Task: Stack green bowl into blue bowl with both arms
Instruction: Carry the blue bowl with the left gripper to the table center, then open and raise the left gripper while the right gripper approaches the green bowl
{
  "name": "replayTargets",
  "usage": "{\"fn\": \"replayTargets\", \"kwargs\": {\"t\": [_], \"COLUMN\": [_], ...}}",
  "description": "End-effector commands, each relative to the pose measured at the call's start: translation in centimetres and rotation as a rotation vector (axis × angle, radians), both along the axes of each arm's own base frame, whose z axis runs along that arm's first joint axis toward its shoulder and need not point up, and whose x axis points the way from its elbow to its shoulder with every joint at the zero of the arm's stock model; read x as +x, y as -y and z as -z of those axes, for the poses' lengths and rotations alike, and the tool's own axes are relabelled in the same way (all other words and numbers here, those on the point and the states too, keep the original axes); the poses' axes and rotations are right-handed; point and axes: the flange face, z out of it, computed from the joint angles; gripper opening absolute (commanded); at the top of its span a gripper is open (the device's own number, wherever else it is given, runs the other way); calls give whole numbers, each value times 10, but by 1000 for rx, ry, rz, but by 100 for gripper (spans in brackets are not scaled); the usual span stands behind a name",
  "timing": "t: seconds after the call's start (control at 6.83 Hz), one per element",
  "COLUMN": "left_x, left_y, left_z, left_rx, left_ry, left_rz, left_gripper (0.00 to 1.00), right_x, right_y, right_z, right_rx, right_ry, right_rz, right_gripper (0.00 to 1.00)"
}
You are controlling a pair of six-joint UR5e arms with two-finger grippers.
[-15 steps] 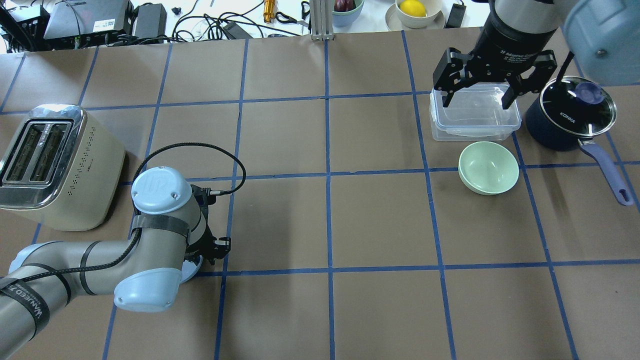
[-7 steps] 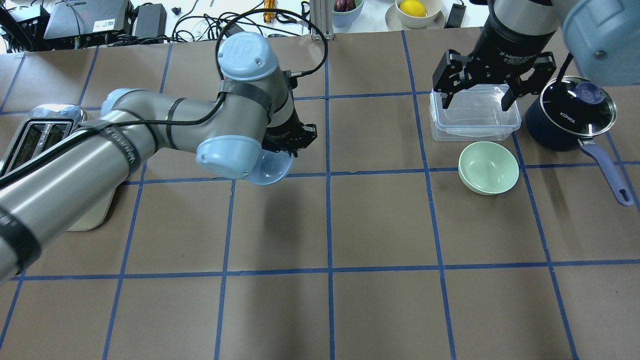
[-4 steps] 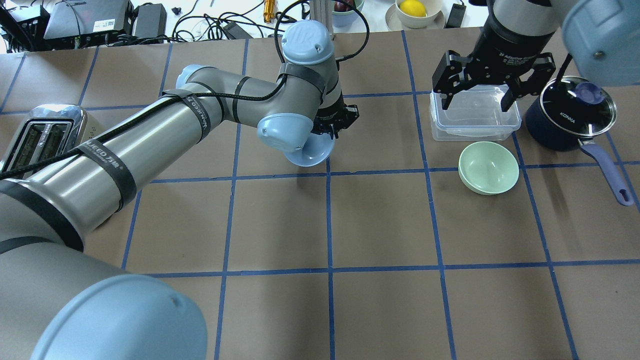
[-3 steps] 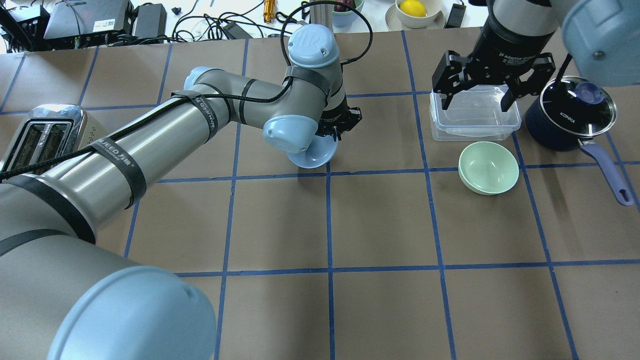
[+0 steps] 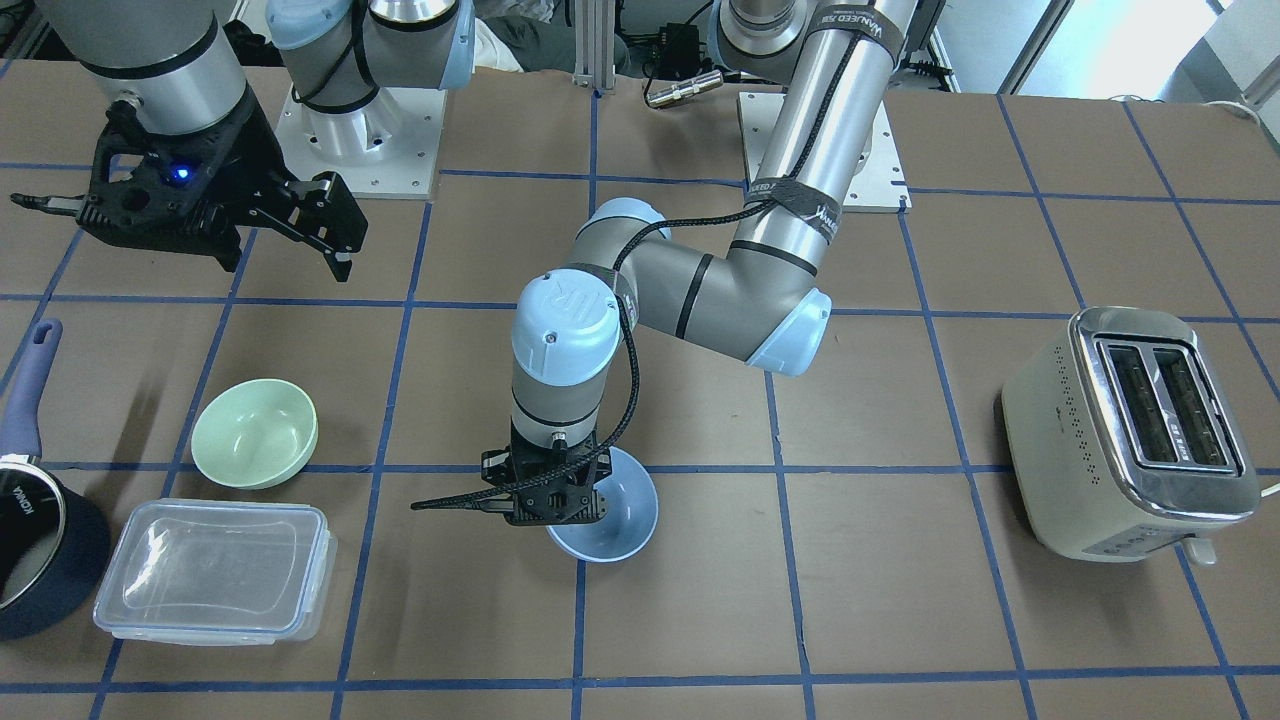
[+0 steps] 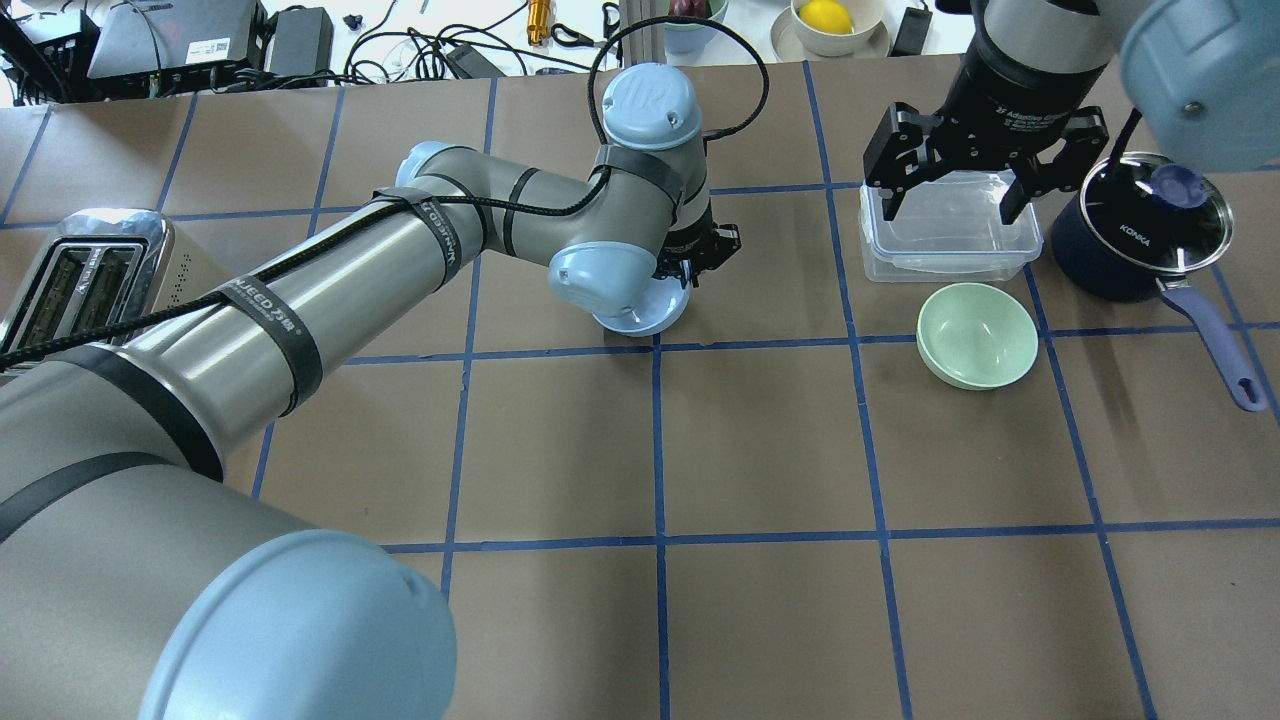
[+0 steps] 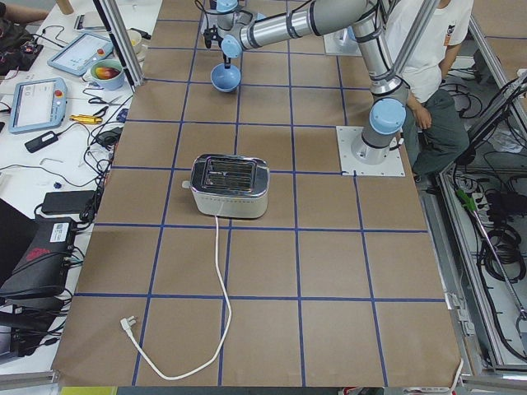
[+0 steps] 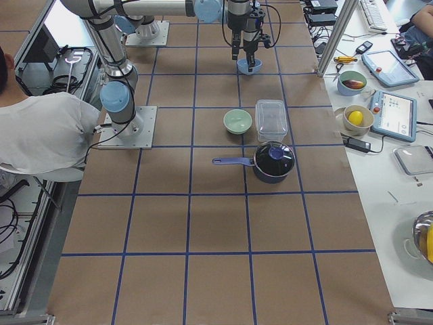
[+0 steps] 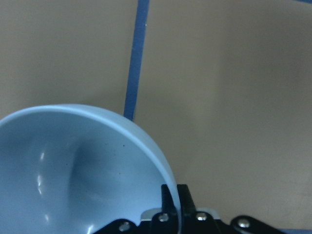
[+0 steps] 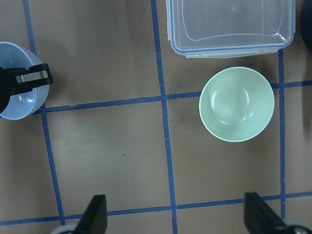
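Seen from the overhead camera, reading left to right. A cream toaster (image 6: 70,275) stands at the far left, well apart from the work. The left arm reaches across to the middle of the table. The left gripper (image 6: 685,278) is pinched on the rim of the blue bowl (image 6: 645,315), one finger inside the wall and one outside. That grip suits carrying a thin-walled bowl by its edge. The bowl hangs tilted from the pinch, low over a crossing of blue tape lines; whether it touches the table cannot be told. This central spot is probably chosen so both arms can reach it.

Further right, the green bowl (image 6: 977,335) sits upright and free on the table, mouth up, ready to be lifted. Just beyond it lies a clear lidded container (image 6: 950,250). The right gripper (image 6: 952,205) hovers high beside the green bowl, fingers spread wide and empty, likely waiting for its turn. A dark saucepan (image 6: 1140,240) with a glass lid stands at the far right.
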Motion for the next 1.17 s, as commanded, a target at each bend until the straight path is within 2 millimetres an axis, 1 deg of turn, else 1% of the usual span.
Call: {"fn": "replayTargets", "kwargs": {"t": [0.0, 0.15, 0.29, 0.44, 0.59, 0.73, 0.88, 1.02], "left_x": [59, 117, 180, 223, 265, 313, 315, 309], "left_y": [22, 32, 30, 12, -11, -33, -72, -104], "left_z": [-42, -67, -114, -162, -198, -242, -277, -284], "left_rx": [-37, -9, 39, 53, 83, 55, 45, 72], "left_ry": [5, 27, 58, 65, 82, 79, 87, 81], "left_rz": [-12, 30, 125, 117, 177, 134, 108, 100], "left_gripper": [100, 100, 100, 100, 100, 100, 100, 100], "right_x": [-4, -8, -19, -46, -98, -142, -180, -192], "right_y": [2, 11, 17, 17, 14, 7, 12, 20], "right_z": [3, 17, 40, 75, 111, 154, 186, 206], "right_rx": [7, 36, 76, 127, 156, 208, 212, 237], "right_ry": [-3, -1, -7, -1, 15, 40, 48, 59], "right_rz": [0, -4, -14, -37, -2, 90, 129, 139], "right_gripper": [100, 100, 100, 100, 100, 100, 100, 100]}}
